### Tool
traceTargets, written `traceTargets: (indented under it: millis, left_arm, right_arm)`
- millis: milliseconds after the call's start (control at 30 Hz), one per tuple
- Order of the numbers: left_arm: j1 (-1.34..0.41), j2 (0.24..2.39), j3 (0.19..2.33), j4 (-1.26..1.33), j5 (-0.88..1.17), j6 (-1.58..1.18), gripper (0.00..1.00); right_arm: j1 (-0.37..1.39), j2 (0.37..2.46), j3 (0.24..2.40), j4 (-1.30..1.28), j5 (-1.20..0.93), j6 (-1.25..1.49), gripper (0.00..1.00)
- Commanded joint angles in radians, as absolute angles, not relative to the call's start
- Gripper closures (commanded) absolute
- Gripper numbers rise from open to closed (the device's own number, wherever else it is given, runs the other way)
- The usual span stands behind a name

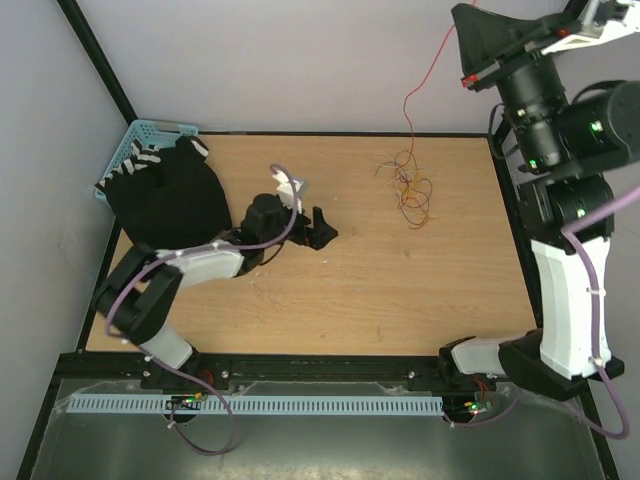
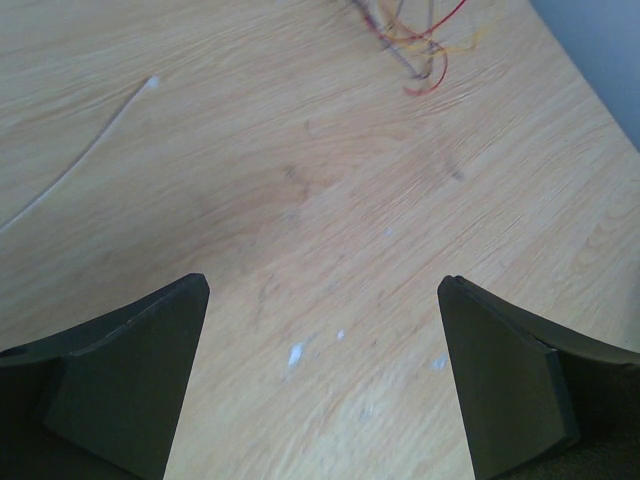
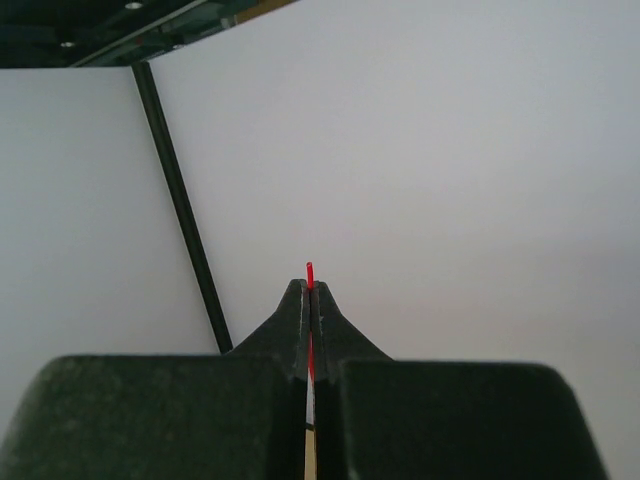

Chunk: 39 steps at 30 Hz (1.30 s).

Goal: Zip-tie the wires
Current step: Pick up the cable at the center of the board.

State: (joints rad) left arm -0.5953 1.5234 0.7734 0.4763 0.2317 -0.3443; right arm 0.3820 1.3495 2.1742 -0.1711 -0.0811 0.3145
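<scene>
**Operator:** Where do my wires (image 1: 410, 192) sit?

**Spotter:** The tangle lies on the table (image 1: 400, 300), toward its far right part. One red strand (image 3: 309, 270) climbs out of it up to your right gripper (image 3: 309, 290), which hangs high above the table's far right corner.

**Operator:** And that gripper's hold?

**Spotter:** Your jaws there are pressed together with no gap to see, pinching the red strand. Its tip pokes out just past the fingertips in the right wrist view (behind it, only pale wall and a black frame post (image 3: 180, 200)).

**Operator:** My left gripper (image 2: 322, 283)?

**Spotter:** Spread wide, with nothing between the fingers. It is low over bare wood near the middle of the table.

**Operator:** The zip tie (image 2: 90, 150)?

**Spotter:** Flat on the wood, ahead and to the left of your left gripper in the left wrist view. It is a pale strip with a slight bend. It lies well apart from the wires, which show at that view's top edge, and touches neither gripper. In the top view I cannot make it out.

**Operator:** Anything else?

**Spotter:** A blue basket (image 1: 140, 135) at the far left corner, with a black cloth bundle (image 1: 170, 195) overlapping it beside your left arm.
</scene>
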Motion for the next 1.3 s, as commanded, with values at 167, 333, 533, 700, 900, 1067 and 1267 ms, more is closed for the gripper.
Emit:
traceTargets:
  millis: [167, 333, 533, 700, 900, 1067, 1267]
  left_arm:
    - [-0.693, 1.972, 0.984, 1.235, 0.311, -0.337, 0.01]
    - [-0.735, 2.116, 1.147, 1.257, 0.309, -0.297, 0.01]
    - [-0.762, 2.225, 1.262, 1.256, 0.37, -0.268, 0.08]
    - [-0.765, 2.264, 1.264, 1.245, 0.329, -0.286, 0.16]
    - [-0.784, 2.251, 1.326, 0.953, 0.173, -0.235, 0.16]
    - [-0.786, 2.246, 1.377, 0.78, 0.105, -0.299, 0.14]
    - [-0.763, 2.231, 1.473, 0.507, 0.159, -0.445, 0.2]
  right_arm:
    - [0.388, 1.253, 2.098, -0.166, -0.02, 0.291, 1.0]
    - [0.388, 1.215, 2.049, -0.166, -0.008, 0.279, 1.0]
    - [0.388, 1.175, 2.02, -0.166, 0.011, 0.244, 1.0]
    - [0.388, 1.126, 1.973, -0.166, 0.041, 0.235, 1.0]
    - [0.388, 1.074, 1.923, -0.166, 0.06, 0.232, 1.0]
    - [0.388, 1.039, 1.887, -0.163, 0.062, 0.234, 1.0]
    - [0.387, 1.01, 1.86, -0.163, 0.077, 0.233, 1.0]
